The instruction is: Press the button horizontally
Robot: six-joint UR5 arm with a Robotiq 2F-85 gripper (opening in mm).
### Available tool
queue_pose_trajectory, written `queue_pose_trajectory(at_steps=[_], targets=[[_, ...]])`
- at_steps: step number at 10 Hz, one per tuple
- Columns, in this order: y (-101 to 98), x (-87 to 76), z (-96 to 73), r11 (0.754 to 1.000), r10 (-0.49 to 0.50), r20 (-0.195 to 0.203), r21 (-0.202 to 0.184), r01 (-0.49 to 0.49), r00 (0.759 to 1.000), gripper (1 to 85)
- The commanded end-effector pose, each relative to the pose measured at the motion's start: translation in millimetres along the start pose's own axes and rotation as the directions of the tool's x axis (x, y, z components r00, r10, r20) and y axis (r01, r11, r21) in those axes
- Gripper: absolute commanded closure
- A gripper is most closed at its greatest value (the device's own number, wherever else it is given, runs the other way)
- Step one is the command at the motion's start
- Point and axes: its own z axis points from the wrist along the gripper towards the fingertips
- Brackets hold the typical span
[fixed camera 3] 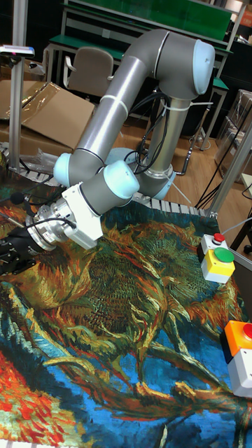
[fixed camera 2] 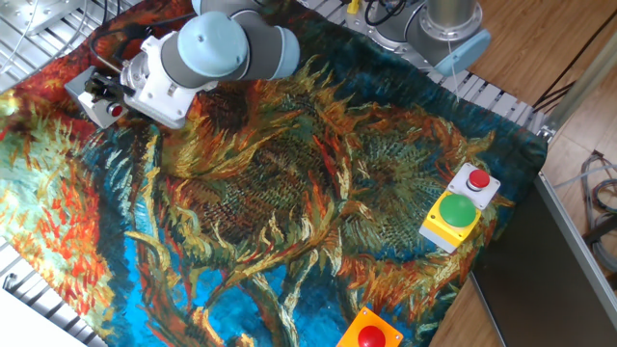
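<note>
The button (fixed camera 2: 116, 111) is a small red disc on the side face of a light grey box (fixed camera 2: 81, 89) at the far left of the cloth. In the fixed view my gripper (fixed camera 2: 100, 91) is a dark shape slanting down right against that box, just above the button, with the white wrist behind it. In the tall fixed view the gripper (fixed camera 3: 11, 256) reaches the left edge of the picture and the box is out of frame. No view shows the fingertips clearly, so I cannot tell whether they touch the button.
A small white box with a red button (fixed camera 2: 477, 181) stands against a yellow box with a big green button (fixed camera 2: 455, 214) at the right. An orange box with a red dome (fixed camera 2: 370, 335) sits at the front edge. The painted cloth (fixed camera 2: 289, 193) covers the table.
</note>
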Motion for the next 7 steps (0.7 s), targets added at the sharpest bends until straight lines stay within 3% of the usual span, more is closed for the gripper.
queue_pose_trajectory(at_steps=[1,2,3,5,7], targets=[[-2.0,0.6,0.6,1.000,-0.009,0.002,0.005,0.009,1.000,23.7],[-10.5,2.1,5.3,0.998,-0.037,-0.007,0.045,0.037,0.999,23.7],[-26.2,6.8,11.0,0.991,-0.069,-0.038,0.110,0.073,0.997,23.7],[-31.0,3.8,15.8,0.984,-0.101,-0.056,0.142,0.108,0.993,24.0],[-15.3,2.6,13.4,0.993,-0.082,-0.053,0.079,0.086,0.995,23.7]])
